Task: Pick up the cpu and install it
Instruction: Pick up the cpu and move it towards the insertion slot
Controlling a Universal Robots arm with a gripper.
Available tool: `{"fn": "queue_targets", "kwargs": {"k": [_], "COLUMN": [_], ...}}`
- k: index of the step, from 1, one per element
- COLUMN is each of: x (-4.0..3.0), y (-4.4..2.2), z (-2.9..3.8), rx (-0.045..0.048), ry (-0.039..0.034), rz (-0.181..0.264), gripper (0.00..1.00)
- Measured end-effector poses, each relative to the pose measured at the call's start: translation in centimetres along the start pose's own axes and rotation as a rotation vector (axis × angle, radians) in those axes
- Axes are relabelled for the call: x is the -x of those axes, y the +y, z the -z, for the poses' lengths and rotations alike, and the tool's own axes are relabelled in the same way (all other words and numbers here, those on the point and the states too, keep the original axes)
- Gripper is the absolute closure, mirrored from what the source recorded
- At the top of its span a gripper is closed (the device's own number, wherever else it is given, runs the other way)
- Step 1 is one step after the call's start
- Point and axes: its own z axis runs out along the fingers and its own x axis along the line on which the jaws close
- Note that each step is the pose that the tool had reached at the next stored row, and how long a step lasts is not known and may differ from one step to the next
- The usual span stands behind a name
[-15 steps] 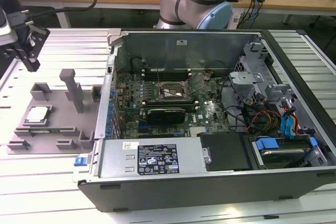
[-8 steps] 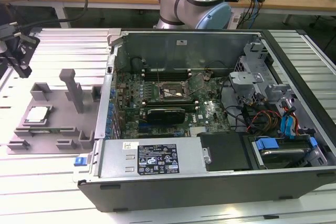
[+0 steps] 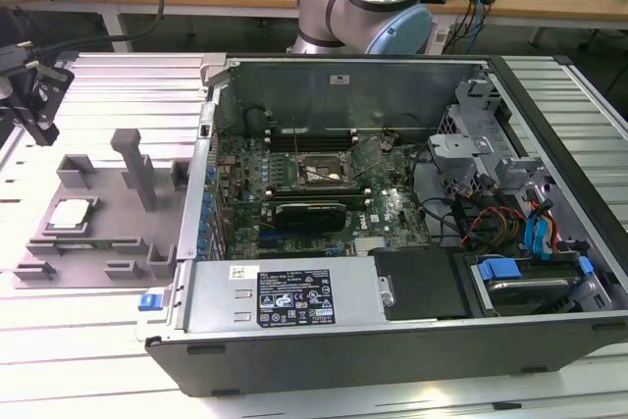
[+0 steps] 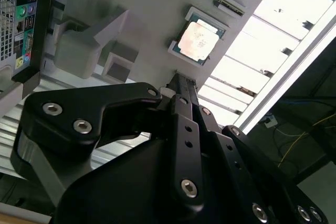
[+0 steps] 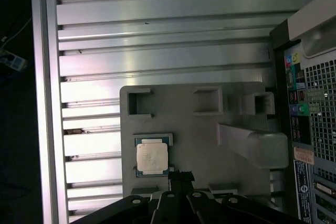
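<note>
The cpu (image 3: 71, 214) is a small square chip with a shiny silver top. It lies flat in a recess of a grey holder block (image 3: 118, 242) at the exterior view's left, outside the computer case. Both wrist views show the cpu (image 4: 198, 41) (image 5: 152, 157) face up in its recess. My black gripper (image 3: 41, 123) hangs above the slatted table, beyond the holder and apart from the chip. Its thin fingers are pressed together with nothing between them, and the gripper tip (image 4: 181, 81) (image 5: 181, 176) hangs well away from the chip. The motherboard's black-framed socket (image 3: 319, 172) lies inside the case.
The open computer case (image 3: 392, 340) takes up the middle and the exterior view's right, with cables, drive bays and memory sticks (image 3: 309, 211) inside. A tall grey post (image 3: 132, 166) rises from the holder. The case's port panel (image 5: 310, 129) stands close to the holder.
</note>
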Motion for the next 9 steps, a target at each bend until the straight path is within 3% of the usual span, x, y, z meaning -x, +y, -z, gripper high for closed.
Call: {"fn": "queue_targets", "kwargs": {"k": [9], "x": [-0.31], "y": [-0.03], "z": [-0.26], "rx": [0.0], "ry": [-0.0007], "rz": [0.0], "gripper": [0.89]}}
